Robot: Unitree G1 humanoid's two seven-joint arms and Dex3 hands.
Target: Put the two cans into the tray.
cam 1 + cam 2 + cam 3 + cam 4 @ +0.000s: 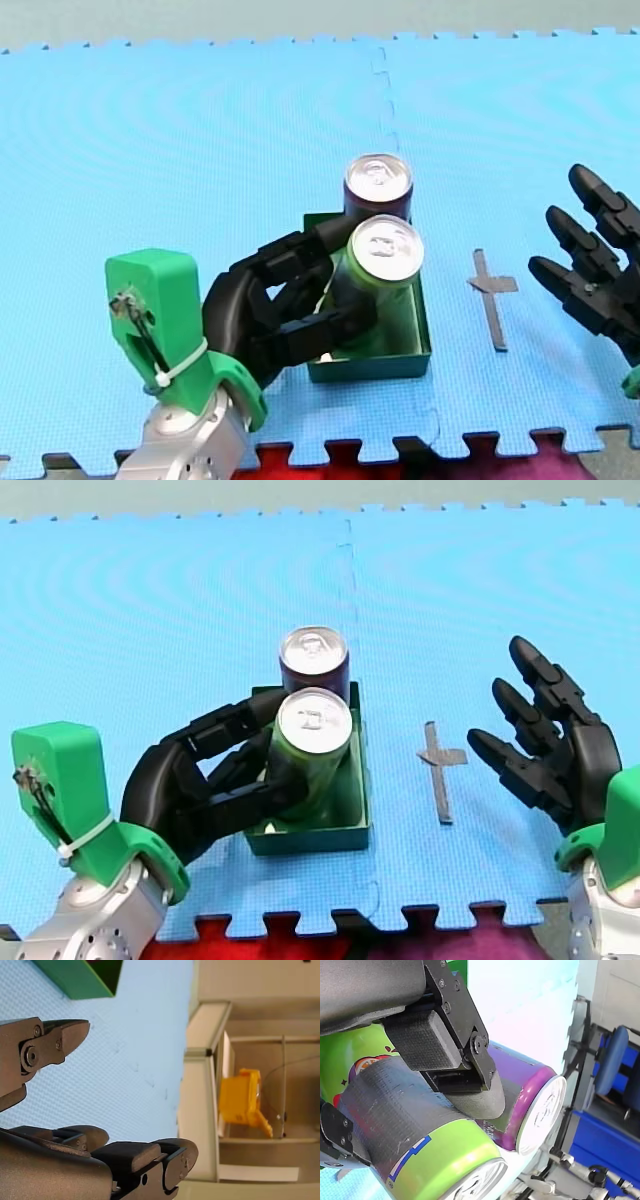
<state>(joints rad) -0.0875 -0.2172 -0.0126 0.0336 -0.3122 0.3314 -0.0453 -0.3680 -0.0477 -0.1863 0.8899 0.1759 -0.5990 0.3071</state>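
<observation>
In the first head view, the left hand [275,310] reaches in from the lower left, its fingers curled around the green can [383,250] at centre. That can's base is inside the tray [370,368]. The purple can [378,185] stands just above it in the frame, at the tray's far end. The right hand [590,270], at the right edge, holds nothing.

In the second head view the green can looks slightly tilted, so if released like this it may tip against the tray wall.

The first wrist view has the tray's corner at upper left, over blue mat [140,1060].

In the second wrist view a finger pad [420,1040] presses on the green can, with the purple can close behind (touching or not, I cannot tell). As the fingers open, a fingertip could catch the purple can and topple it.
</observation>
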